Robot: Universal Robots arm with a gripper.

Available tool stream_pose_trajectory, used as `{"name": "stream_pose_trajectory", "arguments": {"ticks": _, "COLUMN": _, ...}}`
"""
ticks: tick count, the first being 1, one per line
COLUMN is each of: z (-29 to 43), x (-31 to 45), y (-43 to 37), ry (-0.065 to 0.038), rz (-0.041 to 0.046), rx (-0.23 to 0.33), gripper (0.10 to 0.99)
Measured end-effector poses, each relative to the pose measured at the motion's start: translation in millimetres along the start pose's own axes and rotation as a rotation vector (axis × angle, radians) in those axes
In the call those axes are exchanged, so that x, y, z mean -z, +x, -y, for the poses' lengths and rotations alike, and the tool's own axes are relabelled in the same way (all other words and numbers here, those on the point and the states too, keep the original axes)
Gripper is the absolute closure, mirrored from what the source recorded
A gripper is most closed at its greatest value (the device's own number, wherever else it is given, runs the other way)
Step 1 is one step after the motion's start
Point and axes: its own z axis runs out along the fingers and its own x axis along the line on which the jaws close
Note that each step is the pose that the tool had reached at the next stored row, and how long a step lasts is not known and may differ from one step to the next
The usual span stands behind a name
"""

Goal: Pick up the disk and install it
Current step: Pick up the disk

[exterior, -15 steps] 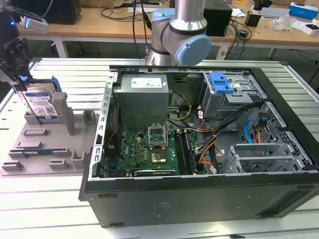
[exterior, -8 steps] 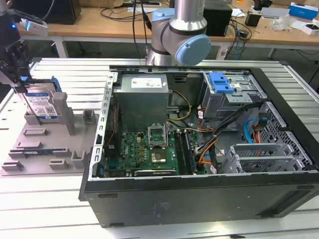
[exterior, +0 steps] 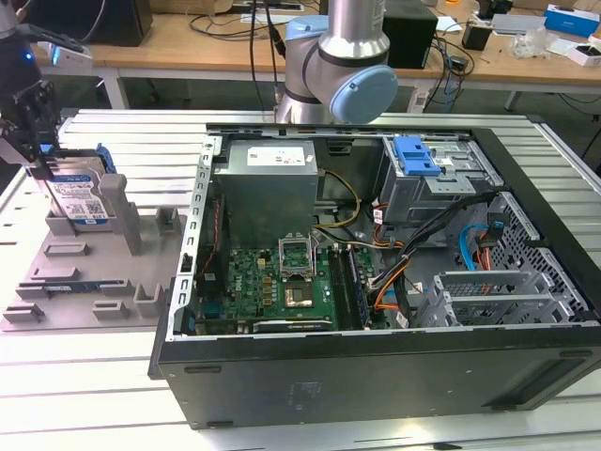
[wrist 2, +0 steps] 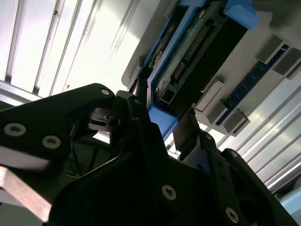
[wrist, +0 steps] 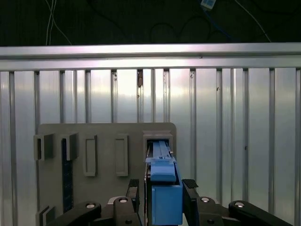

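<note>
Surface: ribbed aluminium table (exterior: 94, 376), pale and bare at the near edge. Room: wooden desks (exterior: 188, 42) across 12 o'clock in the exterior view, strewn with cables and small boxes.

Centre of table: open computer case (exterior: 376, 376), lid off, insides facing up
- power-supply box (exterior: 268, 188) at the case's 11 o'clock
- motherboard (exterior: 272, 282) at 7 o'clock, just under the supply
- drive cage with blue latch (exterior: 416, 155) at 1 o'clock
- orange and blue cables (exterior: 470, 249) looping at 3 o'clock

Arm (exterior: 343, 56) rises at 12 o'clock behind the case, its grey-blue joint overhanging the back wall.

At 9 o'clock of the case, just beside its wall: grey fixture plate (exterior: 66, 282) with raised slots. A narrow blue circuit strip (wrist 2: 256, 75) lies in one slot. A grey upright post (exterior: 115, 202) stands close beside the disk, on its case side.

The disk (exterior: 80, 197) stands on edge in a slot at the plate's far end, label facing the exterior camera, blue bracket round its rim. In both wrist views its blue edge (wrist: 162, 188) (wrist 2: 188, 61) sits directly under the tool.

Gripper (exterior: 39, 167) (wrist: 162, 200) (wrist 2: 164, 117) straddles the disk's upper edge from above; whether it pinches or stands clear, cannot tell. Disk seated in its slot, not lifted
</note>
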Motion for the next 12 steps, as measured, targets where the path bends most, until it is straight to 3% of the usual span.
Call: {"name": "stream_pose_trajectory", "arguments": {"ticks": 12, "z": -0.9, "x": -2.1, "y": -0.6, "ry": 0.0, "rz": -0.0002, "rx": 0.0, "gripper": 0.604}}
